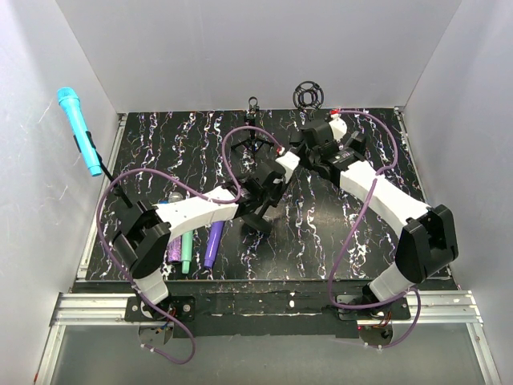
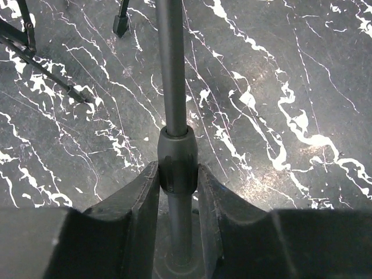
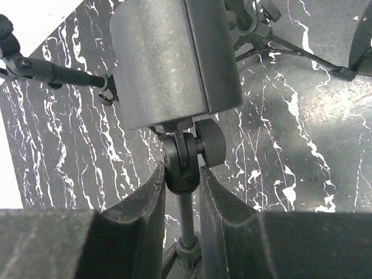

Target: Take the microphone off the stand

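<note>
A black desk stand with a round base (image 1: 258,223) is held tilted over mid-table. My left gripper (image 1: 258,196) is shut on the stand's pole collar (image 2: 177,157); the pole (image 2: 171,70) runs up between my fingers, and the gripper (image 2: 178,168) shows close up in the left wrist view. My right gripper (image 1: 298,156) is shut on the stand's swivel joint (image 3: 181,160), beside its knob (image 3: 210,142); the gripper (image 3: 181,168) shows close up in the right wrist view. A dark grey cylinder (image 3: 174,58) sits on the joint; I cannot tell whether it is the microphone or its clip.
A cyan microphone (image 1: 78,128) sits on a stand by the left wall. A green microphone (image 1: 186,249) and a purple one (image 1: 214,243) lie near the left arm. A tripod stand (image 1: 254,120) and a shock mount (image 1: 308,95) stand at the back.
</note>
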You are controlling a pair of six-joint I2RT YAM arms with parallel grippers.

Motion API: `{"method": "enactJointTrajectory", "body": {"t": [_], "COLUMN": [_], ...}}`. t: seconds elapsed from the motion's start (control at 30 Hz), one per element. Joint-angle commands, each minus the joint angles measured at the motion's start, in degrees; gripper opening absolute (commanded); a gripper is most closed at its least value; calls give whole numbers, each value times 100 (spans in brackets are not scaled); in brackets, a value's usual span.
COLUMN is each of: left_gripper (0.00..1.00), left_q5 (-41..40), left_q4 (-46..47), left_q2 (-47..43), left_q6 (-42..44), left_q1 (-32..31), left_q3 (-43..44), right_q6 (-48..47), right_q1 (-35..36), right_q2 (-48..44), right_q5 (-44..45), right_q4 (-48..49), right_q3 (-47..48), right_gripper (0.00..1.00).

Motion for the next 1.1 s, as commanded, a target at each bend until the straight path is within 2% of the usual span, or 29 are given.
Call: {"method": "enactJointTrajectory", "body": {"t": [0.0, 0.03, 0.1, 0.2, 0.27, 0.4, 0.53, 0.57, 0.67, 0.77, 0.83, 0.93, 0.97, 1.0, 1.03, 1.07], "left_gripper": [41, 51, 62, 72, 73, 73, 69, 66, 48, 29, 0, 0, 0, 0, 0, 0], "left_q5": [936, 1305, 2332, 4273, 5015, 5860, 6186, 6256, 6345, 6091, 5714, 4740, 3997, 2745, 2054, 490], "left_q4": [487, 347, 118, 117, 353, 820, 1101, 1110, 1058, 953, 882, 751, 715, 706, 741, 872], "left_q2": [-449, -528, -652, -696, -661, -302, 129, 217, 411, 438, 385, 184, 113, -18, -115, -142], "left_q6": [445, 384, 16, -232, -328, -478, -452, -443, -294, -206, -144, -319, -416, -443, -443, -330], "left_q1": [172, 391, 839, 1481, 1649, 1659, 1641, 1641, 1597, 1606, 1597, 1501, 1370, 1108, 957, 573], "left_q3": [92, 91, 100, -31, -180, -366, -427, -418, -357, -296, -278, -129, -33, 55, 126, 170], "right_q6": [-226, -349, -481, -946, -1280, -1625, -1590, -1581, -1589, -1598, -1546, -1502, -1458, -1275, -1012, -688], "right_q1": [58, 32, -29, -100, -135, -144, -144, -144, -153, -153, -144, -144, -118, -92, -48, -13], "right_q2": [-241, -302, -408, -549, -645, -742, -751, -751, -760, -786, -839, -874, -874, -866, -813, -735], "right_q5": [-165, -200, -296, -726, -1165, -1501, -1641, -1668, -1668, -1598, -1571, -1545, -1388, -1030, -556, -239], "right_q4": [669, 810, 1013, 1566, 2005, 2411, 2411, 2411, 2429, 2438, 2368, 2148, 1878, 1544, 1141, 632], "right_q3": [-434, -531, -698, -971, -1138, -1349, -1341, -1332, -1332, -1341, -1323, -1148, -1026, -850, -640, -342], "right_gripper": [1, 1, 1, 1, 1, 1, 1, 1, 1, 1, 1, 1, 1, 1, 1, 1]}}
